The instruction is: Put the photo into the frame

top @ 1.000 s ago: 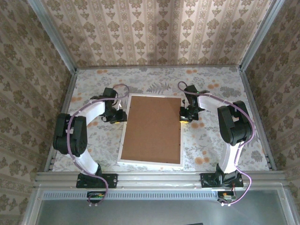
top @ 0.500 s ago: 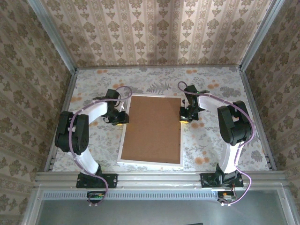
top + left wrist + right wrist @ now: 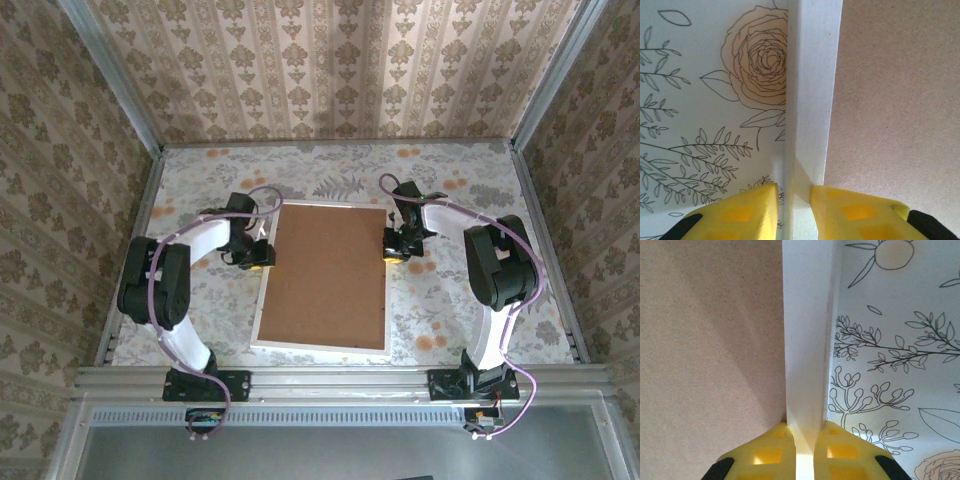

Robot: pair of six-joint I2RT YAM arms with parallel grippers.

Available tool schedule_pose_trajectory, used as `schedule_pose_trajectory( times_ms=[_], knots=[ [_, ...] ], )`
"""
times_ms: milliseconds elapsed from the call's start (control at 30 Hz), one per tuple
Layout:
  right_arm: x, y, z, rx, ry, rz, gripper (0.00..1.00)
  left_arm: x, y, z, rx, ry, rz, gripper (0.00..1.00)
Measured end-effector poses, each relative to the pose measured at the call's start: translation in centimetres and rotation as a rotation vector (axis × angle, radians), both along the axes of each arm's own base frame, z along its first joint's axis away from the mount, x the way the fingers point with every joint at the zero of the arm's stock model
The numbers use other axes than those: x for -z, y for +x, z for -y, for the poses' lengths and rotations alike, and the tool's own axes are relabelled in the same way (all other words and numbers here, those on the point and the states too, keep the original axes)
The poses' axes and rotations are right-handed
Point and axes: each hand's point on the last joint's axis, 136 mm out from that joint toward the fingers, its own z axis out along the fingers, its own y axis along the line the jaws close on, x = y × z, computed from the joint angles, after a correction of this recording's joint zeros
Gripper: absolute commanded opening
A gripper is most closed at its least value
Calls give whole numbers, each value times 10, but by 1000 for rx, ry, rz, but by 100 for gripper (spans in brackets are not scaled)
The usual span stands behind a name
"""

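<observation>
Brown backing board (image 3: 325,275) is lying in the white frame (image 3: 320,346) between the hands, presumably hiding the photo, the right hand (image 3: 806,432) pinching one rail and the left hand (image 3: 794,194) narrowly straddling the other, likely needing closing before lifting.

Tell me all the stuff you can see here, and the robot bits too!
frame: one, white, lying flat in the middle of the table
backing board: one, brown, lying inside the frame's rim
table cover: one, pale with drawn flowers and leaves, under everything
walls: three, beige patterned wallpaper, around the table
arms: two, black and white with purple cables, left arm and right arm on either side of the frame
left pincer: one, yellow fingers, astride the frame's left rim
right pincer: one, yellow fingers, pinched shut on the frame's right rim
</observation>
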Motion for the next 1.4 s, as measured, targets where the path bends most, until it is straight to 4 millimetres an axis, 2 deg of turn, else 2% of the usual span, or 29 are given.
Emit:
schedule_pose_trajectory(
  times_ms=[733, 1033, 1400],
  knots=[
    [0, -1, -2, -3, -1, 0, 11, 4, -2, 14, 47, 35, 5, 48],
    [0, -1, -2, -3, -5, 1, 11, 7, -3, 16, 86, 135, 2, 46],
    [0, -1, -2, -5, -11, 4, 11, 12, -6, 19, 167, 291, 17, 51]
  ],
)
